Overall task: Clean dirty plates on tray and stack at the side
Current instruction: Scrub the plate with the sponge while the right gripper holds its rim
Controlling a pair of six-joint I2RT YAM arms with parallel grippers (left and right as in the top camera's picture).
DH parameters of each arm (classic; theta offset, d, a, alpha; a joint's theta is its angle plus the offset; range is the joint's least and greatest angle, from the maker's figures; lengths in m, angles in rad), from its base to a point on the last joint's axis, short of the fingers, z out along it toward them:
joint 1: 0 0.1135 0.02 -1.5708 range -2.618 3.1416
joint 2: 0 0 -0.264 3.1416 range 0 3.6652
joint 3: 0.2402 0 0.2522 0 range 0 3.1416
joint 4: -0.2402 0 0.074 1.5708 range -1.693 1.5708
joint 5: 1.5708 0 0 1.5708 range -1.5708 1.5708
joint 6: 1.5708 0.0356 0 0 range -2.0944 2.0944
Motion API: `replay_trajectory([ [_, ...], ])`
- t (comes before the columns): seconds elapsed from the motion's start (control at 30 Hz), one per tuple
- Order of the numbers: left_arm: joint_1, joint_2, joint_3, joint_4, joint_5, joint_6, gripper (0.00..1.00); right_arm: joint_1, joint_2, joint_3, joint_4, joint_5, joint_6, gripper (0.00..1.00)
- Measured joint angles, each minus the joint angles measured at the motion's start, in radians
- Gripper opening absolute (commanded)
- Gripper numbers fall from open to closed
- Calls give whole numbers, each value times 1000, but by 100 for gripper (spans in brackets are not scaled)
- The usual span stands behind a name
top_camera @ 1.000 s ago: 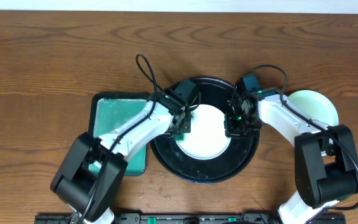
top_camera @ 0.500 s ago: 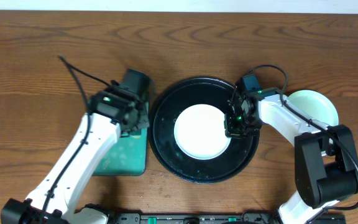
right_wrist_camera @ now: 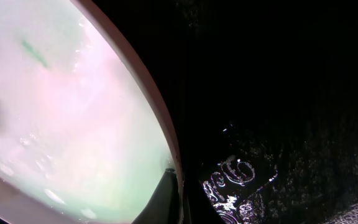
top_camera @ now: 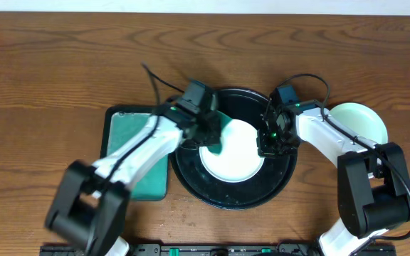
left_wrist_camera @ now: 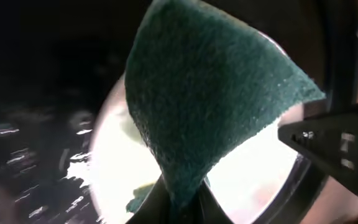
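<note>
Plate (top_camera: pixel 235 155) lay flat in the middle of the black tray (top_camera: pixel 223 195), round, so no long axis to reckon with; a faint green streak showed on its face in the right wrist view. Right gripper (top_camera: pixel 265 146) was closed down narrow on the plate's right rim, one finger each side of the edge. Left gripper (top_camera: pixel 211 134) was pinched on a green sponge (left_wrist_camera: pixel 210 106), which hung over the plate's upper-left rim; contact could not be told. From the sponge the plate's centre lay toward the right arm and toward the table's near edge. Judged the left arm the one placed to wipe, the right to steady. Second plate (top_camera: pixel 365 117) sat on the table right of the tray.
</note>
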Motion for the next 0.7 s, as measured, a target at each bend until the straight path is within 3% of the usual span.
replay_trajectory([
  [0.7, -55, 253, -6, 417, 224, -156, 7, -1, 0, 0, -7, 14, 4, 1],
])
